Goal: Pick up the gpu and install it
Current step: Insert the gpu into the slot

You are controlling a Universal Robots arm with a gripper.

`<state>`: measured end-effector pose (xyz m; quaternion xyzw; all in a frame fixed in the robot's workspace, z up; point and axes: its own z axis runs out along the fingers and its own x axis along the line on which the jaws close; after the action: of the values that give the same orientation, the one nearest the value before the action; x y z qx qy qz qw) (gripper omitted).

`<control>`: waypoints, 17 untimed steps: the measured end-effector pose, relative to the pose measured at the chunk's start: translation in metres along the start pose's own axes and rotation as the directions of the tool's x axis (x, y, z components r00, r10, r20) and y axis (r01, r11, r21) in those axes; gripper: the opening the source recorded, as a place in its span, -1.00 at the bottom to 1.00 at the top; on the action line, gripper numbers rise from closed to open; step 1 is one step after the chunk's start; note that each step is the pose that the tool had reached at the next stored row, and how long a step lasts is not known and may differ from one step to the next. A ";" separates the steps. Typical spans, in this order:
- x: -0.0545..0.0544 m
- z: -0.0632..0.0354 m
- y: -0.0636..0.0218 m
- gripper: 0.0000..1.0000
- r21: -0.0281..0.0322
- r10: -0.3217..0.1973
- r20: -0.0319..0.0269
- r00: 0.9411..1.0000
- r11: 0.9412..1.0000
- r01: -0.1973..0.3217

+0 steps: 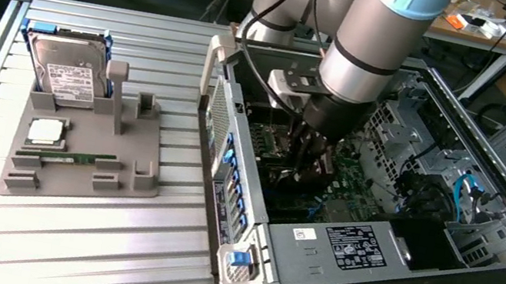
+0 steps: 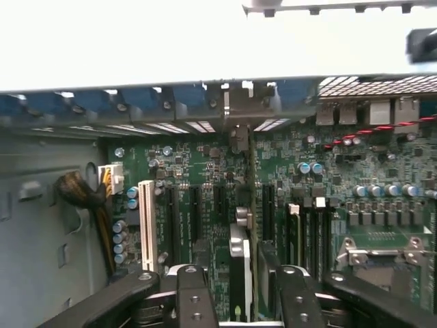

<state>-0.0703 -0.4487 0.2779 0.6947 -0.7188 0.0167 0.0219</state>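
**A:** What's nearest the wrist camera?

**B:** The gripper. Its two dark fingers stand apart, with the gpu edge-on between them. There is a sliver of gap on each side, so I'd say they aren't clamped on the card.

**A:** And the wider scene, from the exterior view's left?

**B:** Far left on the slatted table is a gray holder. It carries the hard drive upright at its far end, a square processor chip and the green RAM stick. To the right is the open computer case, with the arm reaching down into it and the gripper low over the board.

**A:** So where is the card?

**B:** Inside the case. It stands upright on the green motherboard, in line with the expansion slots, and its far end meets the rear bracket wall. A white slot lies well apart from it.

**A:** How far along is the task?

**B:** I judge it nearly done, because the card is picked up, carried over and standing in a slot. I can't tell whether it is pressed fully home.
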 end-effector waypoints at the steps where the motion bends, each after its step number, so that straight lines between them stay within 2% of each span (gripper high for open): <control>1: 0.000 -0.0027 0.0000 -0.18 0.001 0.000 0.000 1.000 1.000 0.000; 4: -0.003 -0.0101 0.0001 -0.21 0.001 0.000 -0.008 1.000 1.000 0.000; 5: -0.004 -0.0124 0.0002 -0.47 0.002 0.000 -0.012 1.000 1.000 0.000; 6: -0.005 -0.0136 0.0002 -0.47 0.002 0.000 -0.015 1.000 1.000 0.000; 7: -0.005 -0.0144 0.0001 -0.71 0.002 0.000 -0.018 1.000 1.000 0.000; 8: -0.006 -0.0144 -0.0020 -0.79 0.001 -0.003 -0.018 1.000 1.000 0.003; 12: -0.006 -0.0142 -0.0267 -0.79 -0.015 -0.013 -0.019 1.000 1.000 0.013; 13: -0.007 -0.0139 -0.0377 -0.79 -0.023 -0.015 -0.019 1.000 1.000 0.015; 17: -0.008 -0.0131 -0.0586 -0.79 -0.041 -0.018 -0.019 1.000 0.999 0.017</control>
<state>-0.0114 -0.4423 0.2902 0.7001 -0.7127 0.0089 0.0432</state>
